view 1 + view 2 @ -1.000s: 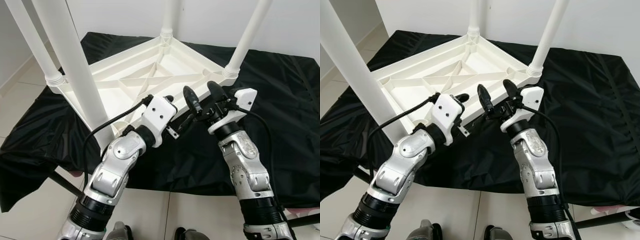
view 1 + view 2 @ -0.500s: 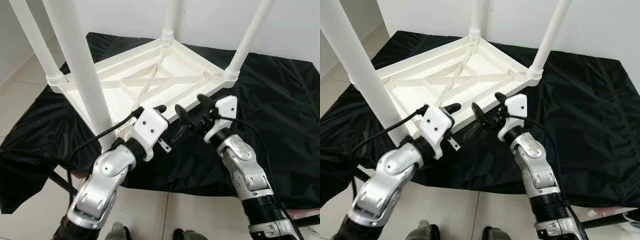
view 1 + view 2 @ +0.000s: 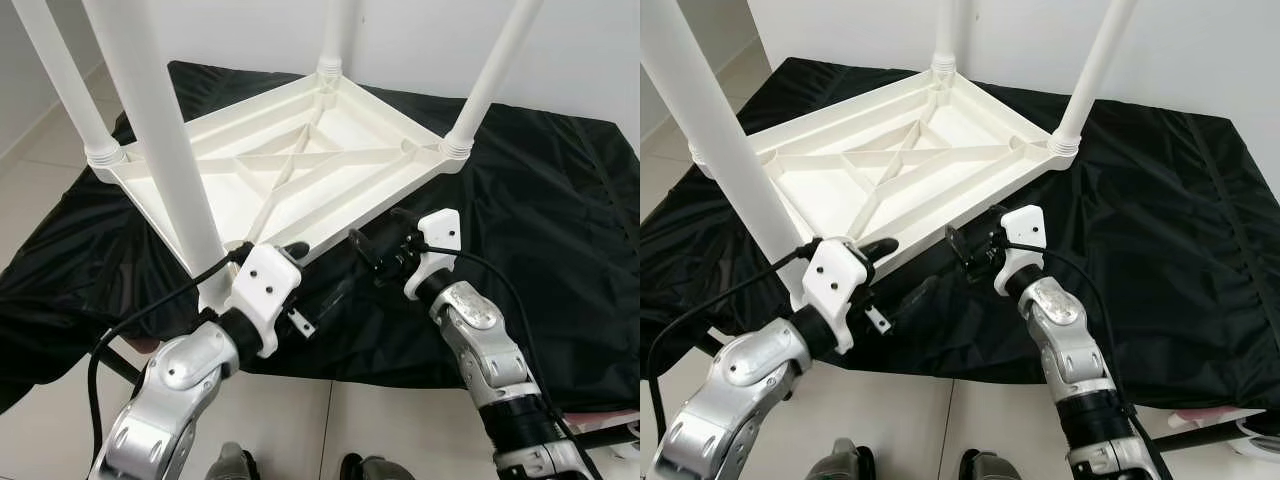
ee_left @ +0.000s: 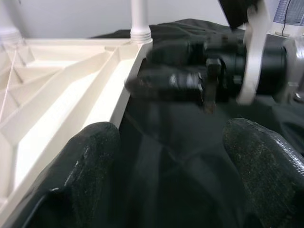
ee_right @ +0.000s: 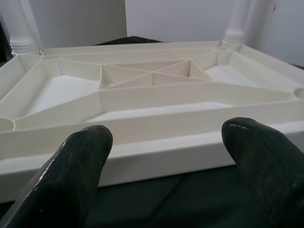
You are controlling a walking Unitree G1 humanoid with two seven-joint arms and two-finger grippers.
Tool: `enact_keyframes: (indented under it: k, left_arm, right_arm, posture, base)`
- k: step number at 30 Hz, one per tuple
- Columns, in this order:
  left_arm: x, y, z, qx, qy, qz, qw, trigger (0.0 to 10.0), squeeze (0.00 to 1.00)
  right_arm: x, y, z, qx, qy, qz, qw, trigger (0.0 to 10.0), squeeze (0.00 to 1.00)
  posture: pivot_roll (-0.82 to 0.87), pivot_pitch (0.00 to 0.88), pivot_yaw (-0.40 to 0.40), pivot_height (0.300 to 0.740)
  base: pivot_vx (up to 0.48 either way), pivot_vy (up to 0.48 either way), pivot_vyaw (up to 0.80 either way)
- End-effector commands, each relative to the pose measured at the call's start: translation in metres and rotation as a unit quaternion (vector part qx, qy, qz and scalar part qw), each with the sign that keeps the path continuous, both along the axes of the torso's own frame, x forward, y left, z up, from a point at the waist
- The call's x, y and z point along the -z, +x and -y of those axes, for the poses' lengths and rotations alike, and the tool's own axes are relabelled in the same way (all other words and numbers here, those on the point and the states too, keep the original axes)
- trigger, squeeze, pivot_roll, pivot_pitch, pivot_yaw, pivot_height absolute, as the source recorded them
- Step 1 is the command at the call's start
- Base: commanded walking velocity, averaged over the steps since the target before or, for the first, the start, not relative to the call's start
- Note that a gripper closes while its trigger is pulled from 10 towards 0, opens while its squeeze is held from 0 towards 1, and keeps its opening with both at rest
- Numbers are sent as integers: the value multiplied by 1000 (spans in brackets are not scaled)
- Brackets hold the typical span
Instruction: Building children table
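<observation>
White plastic upturned children's table (image 3: 300, 165) rests legs-up on black cloth (image 3: 560, 230); left tool (image 4: 168, 156) and right tool (image 5: 166, 161), both spread and empty, face its rim, likely to grip.

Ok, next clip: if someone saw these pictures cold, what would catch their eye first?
The white table lying upside down on a black cloth, its four legs pointing up. Next, the two silver arms reaching low at its near edge: the left end effector by the near corner leg, the right end effector facing the near rim, both with fingers open.
</observation>
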State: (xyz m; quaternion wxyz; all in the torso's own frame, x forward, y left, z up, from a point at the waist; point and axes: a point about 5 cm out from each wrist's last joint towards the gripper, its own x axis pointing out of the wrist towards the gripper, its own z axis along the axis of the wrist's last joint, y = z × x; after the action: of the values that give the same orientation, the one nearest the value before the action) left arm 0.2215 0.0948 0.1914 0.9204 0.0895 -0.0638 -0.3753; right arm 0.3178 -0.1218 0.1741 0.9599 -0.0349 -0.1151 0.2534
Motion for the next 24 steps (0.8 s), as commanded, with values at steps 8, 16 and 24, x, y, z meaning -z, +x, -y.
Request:
enact_keyframes:
  k: [8,16,24]
  left_arm:
    - [-12,-22,-16,-23,-39,6,999,10000,0]
    - [-17,-29,-28,-63,-49,14,997,10000,0]
    - [-22,-41,-34,-83,-47,18,995,10000,0]
  right_arm:
    - [2,17,-4,-21,-26,-1,999,10000,0]
    - [-1,28,-13,-46,-30,0,998,10000,0]
    - [-5,38,-21,-69,-31,10,997,10000,0]
  posture:
    - [150,140,-122,740]
    - [194,144,-155,740]
    - [242,151,-182,740]
  base:
    - [0,0,0]
    - [0,0,0]
    - [0,0,0]
